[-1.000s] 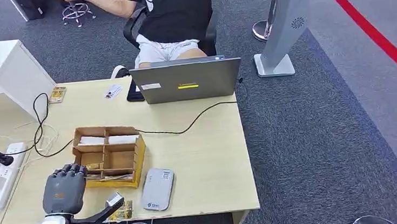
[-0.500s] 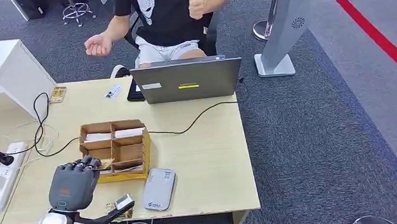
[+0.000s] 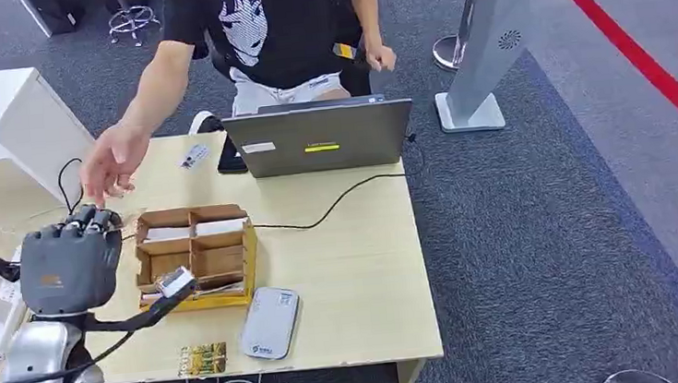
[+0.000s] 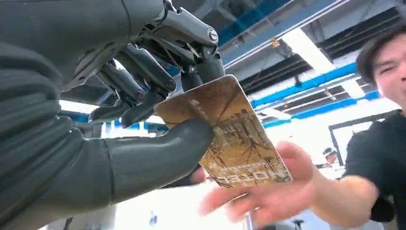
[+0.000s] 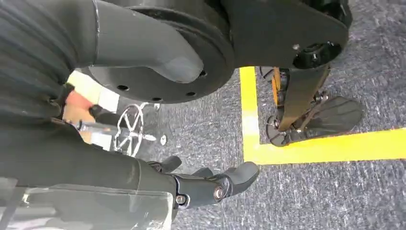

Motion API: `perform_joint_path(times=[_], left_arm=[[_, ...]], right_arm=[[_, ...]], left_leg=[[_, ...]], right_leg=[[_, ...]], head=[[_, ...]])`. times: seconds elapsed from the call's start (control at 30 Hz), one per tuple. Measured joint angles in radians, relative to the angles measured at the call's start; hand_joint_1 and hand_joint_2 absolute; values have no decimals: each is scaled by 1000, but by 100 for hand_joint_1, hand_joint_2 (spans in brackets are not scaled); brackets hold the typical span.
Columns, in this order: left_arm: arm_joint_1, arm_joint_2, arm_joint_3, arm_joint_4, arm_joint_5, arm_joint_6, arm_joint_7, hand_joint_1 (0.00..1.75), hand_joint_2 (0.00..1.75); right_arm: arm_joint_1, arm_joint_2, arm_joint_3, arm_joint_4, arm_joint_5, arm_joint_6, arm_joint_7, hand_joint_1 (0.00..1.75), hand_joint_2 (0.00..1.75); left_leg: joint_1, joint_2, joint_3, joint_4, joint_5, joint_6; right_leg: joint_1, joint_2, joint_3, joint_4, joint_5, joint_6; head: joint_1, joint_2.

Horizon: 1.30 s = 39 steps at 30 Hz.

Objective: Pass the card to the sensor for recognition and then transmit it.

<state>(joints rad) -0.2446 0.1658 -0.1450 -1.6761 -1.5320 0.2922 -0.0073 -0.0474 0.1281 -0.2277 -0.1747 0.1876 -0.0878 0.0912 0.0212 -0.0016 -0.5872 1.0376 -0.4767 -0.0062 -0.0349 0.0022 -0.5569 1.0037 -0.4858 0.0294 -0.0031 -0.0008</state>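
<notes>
Card [image 4: 230, 139] pinched in left hand [image 3: 69, 266], apparently above person's palm [image 4: 268, 196].

A pale wooden desk [image 3: 352, 274] stands on grey carpet [image 3: 552, 228] (a red stripe [image 3: 639, 59] crosses it).

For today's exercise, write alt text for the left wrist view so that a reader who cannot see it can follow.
The robot's left hand pinches a brown picture card between thumb and fingers, holding it toward a person's open hand reaching in just beneath it. Behind are ceiling beams and bright lights.
</notes>
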Motion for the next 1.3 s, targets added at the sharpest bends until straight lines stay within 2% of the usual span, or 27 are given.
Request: perform_joint_path(times=[0.1, 0.17, 0.27, 0.43, 0.47, 0.5, 0.6, 0.63, 0.73, 0.87, 1.03, 1.13, 1.2, 1.3], left_arm=[[-98, 54, 0, 117, 0, 1, 60, 175, 175], [-149, 81, 0, 193, 0, 5, 72, 175, 175], [-187, 95, -1, 278, 0, 13, 78, 175, 175], [-211, 102, 0, 346, 0, 22, 76, 175, 175], [-211, 101, 0, 350, 0, 25, 69, 68, 175], [-211, 101, 0, 355, 0, 27, 67, 23, 175], [-207, 101, 1, 361, 0, 34, 58, 23, 175], [-204, 101, 3, 361, 0, 37, 58, 0, 175], [-200, 100, 6, 362, 0, 40, 55, 0, 175], [-163, 77, 35, 330, 0, 65, -6, 0, 175], [-18, -11, 100, 115, 3, 110, -112, 0, 175], [49, -54, 131, 2, 11, 119, -132, 0, 175], [98, -84, 150, -78, 69, 156, -164, 0, 175], [219, -137, 178, -250, 163, 232, -224, 0, 175]], right_arm=[[-2, 0, 4, -1, 20, 9, -4, 0, 175], [-2, 0, 4, -1, 30, 14, -6, 0, 175], [-4, 0, 5, -1, 36, 15, 0, 0, 175], [-3, 0, 5, -1, 38, 14, 5, 0, 175], [-3, 0, 5, -1, 41, 13, 6, 0, 175], [-3, 0, 5, -1, 42, 13, 6, 0, 175], [-3, 0, 5, -1, 43, 11, 13, 0, 175], [-3, 0, 5, -1, 44, 11, 14, 0, 175], [-3, 0, 5, -1, 45, 11, 15, 0, 175], [-3, 0, 5, -1, 45, 11, 15, 0, 175], [-2, 5, -8, -1, 34, -4, 23, 0, 175], [-1, 8, -20, -1, 31, -10, 24, 0, 175], [-1, 8, -27, -1, 20, -22, 32, 0, 175], [3, 10, -50, -1, 0, -47, 42, 0, 175]], left_leg=[[0, 2, 0, 0, 0, 0], [0, 2, 0, 0, 0, 0], [0, 2, 0, 0, 0, 0], [0, 2, 0, 0, 0, 0], [0, 2, 0, 0, 0, 0], [0, 2, 0, 0, 0, 0], [0, 2, 0, 0, 0, 0], [0, 2, 0, 0, 0, 0], [0, 2, -1, 0, 0, 0], [0, 2, -1, 0, 0, 0], [-1, 2, -1, 0, -1, 1], [-1, 2, -2, 0, -2, 1], [-1, 2, -2, 0, -2, 1], [-1, 3, -3, -1, -3, 0]], right_leg=[[0, 2, -1, 0, 2, -1], [0, 2, -1, 0, 2, -1], [0, 2, -1, 0, 2, -1], [0, 3, -1, 0, 2, -1], [0, 3, -1, 0, 2, -1], [0, 3, -1, 0, 2, -1], [0, 2, -1, 0, 2, -1], [0, 2, -1, 0, 1, -1], [0, 2, -1, 0, 1, -1], [0, 2, -1, 0, 2, -1], [-1, 3, -2, -1, 1, -1], [-1, 2, -2, -1, 1, 0], [-1, 2, -2, -1, 1, 0], [-1, 4, -2, -1, 0, 0]], head=[[1, 0], [0, 0], [1, 0], [1, 0], [1, 0], [1, 0], [1, 0], [1, 0], [1, 0], [1, 0], [1, 0], [1, 0], [1, 0], [1, 0]])
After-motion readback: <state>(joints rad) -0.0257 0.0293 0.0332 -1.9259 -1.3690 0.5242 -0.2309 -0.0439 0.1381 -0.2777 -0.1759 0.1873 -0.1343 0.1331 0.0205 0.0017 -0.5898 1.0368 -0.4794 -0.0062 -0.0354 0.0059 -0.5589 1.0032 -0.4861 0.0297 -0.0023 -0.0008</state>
